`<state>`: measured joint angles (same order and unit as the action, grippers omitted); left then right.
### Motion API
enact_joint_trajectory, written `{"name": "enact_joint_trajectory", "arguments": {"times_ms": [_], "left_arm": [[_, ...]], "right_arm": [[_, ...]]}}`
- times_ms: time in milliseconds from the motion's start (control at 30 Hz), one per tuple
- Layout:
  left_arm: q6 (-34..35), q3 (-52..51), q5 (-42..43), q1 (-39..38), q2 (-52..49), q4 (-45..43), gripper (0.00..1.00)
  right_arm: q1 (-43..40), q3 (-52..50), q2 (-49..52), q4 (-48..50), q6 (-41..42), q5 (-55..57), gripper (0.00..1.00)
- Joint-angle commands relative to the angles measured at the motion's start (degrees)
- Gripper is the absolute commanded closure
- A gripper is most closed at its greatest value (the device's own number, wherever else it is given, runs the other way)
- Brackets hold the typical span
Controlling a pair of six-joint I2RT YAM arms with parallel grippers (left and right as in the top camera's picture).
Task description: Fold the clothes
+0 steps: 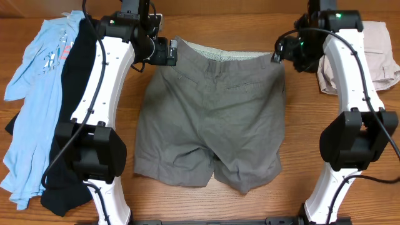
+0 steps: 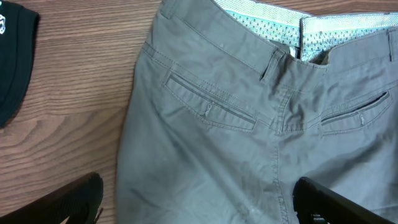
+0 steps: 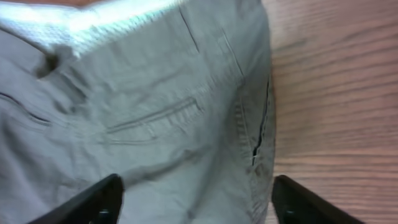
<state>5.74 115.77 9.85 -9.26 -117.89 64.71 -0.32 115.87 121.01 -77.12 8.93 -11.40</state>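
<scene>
Grey-olive shorts [image 1: 209, 119] lie flat on the table, back side up, waistband at the far edge with pale speckled lining showing. My left gripper [image 1: 170, 52] is open above the waistband's left corner; in the left wrist view its fingers [image 2: 198, 202] straddle the shorts' [image 2: 249, 124] left edge. My right gripper [image 1: 279, 51] is open above the waistband's right corner; in the right wrist view its fingers [image 3: 198, 202] straddle the shorts' [image 3: 161, 124] right side seam. A light-blue shirt [image 1: 37, 94] and a black T-shirt [image 1: 69, 119] lie at the left.
A beige garment [image 1: 378, 56] lies at the far right behind the right arm. The black T-shirt also shows at the left wrist view's left edge [image 2: 12, 56]. Bare wood table [image 1: 300, 125] flanks the shorts.
</scene>
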Motion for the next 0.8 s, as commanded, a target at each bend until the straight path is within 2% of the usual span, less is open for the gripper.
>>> {"name": "enact_joint_trajectory", "arguments": {"times_ms": [0, 67, 367, 600, 767], "left_arm": [[-1.0, 0.7, 0.0, 0.2, 1.0, -0.2, 0.0], [-1.0, 0.7, 0.0, 0.2, 1.0, -0.2, 0.0], [-1.0, 0.7, 0.0, 0.2, 1.0, 0.0, 0.0], [-1.0, 0.7, 0.0, 0.2, 1.0, -0.2, 0.0], [-1.0, 0.7, 0.1, 0.2, 1.0, -0.2, 0.0]], "right_arm": [[0.8, -4.5, -0.4, 0.5, -0.4, 0.8, 0.28], [1.8, -7.6, -0.4, 0.4, -0.4, 0.8, 0.34], [6.8, -23.7, -0.4, 10.4, 1.3, 0.6, 0.33], [4.8, -27.1, -0.4, 16.2, 3.3, 3.9, 0.32], [1.7, -27.4, -0.3, 23.1, 3.8, 6.1, 0.24]]}}
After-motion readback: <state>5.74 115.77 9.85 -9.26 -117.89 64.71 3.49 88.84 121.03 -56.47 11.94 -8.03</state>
